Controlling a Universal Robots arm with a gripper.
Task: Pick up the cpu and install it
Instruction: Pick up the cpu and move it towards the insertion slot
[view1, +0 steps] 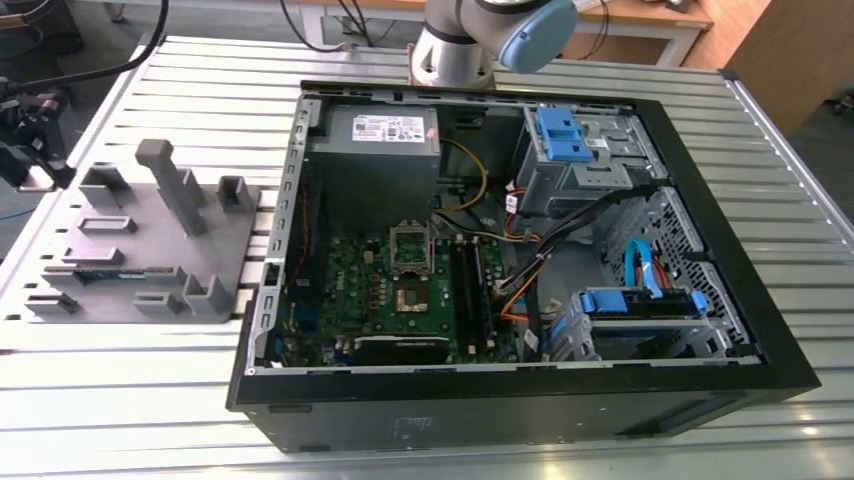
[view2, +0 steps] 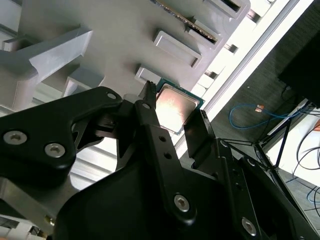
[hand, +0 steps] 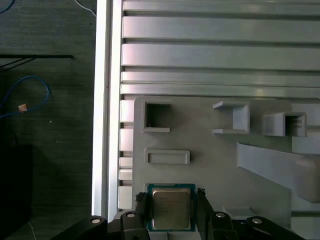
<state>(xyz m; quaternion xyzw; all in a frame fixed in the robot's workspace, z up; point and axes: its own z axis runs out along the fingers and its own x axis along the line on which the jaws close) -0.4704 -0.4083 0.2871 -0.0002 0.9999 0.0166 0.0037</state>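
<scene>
The cpu (hand: 171, 209), a small square chip with a pale metal top and a green rim, sits between my two black fingers in both wrist views. My gripper (hand: 171, 201) is shut on it, one finger against each opposite side. It is over the far left corner of the grey holder block (hand: 200, 145), close to the table's edge. The cpu (view2: 175, 106) hangs above the block. In the exterior view my gripper (view1: 34, 160) is at the far left, over the block (view1: 140, 250). The green motherboard (view1: 360, 290) lies in the open case, its socket (view1: 411, 297) uncovered.
The open black computer case (view1: 534, 400) fills the middle of the slatted metal table (view1: 134, 400). It holds a power supply (view1: 384, 130), blue drive bays (view1: 567, 135) and loose cables (view1: 527, 290). A tall post (view1: 160, 175) rises from the holder block. Blue cable lies on the floor (hand: 25, 95).
</scene>
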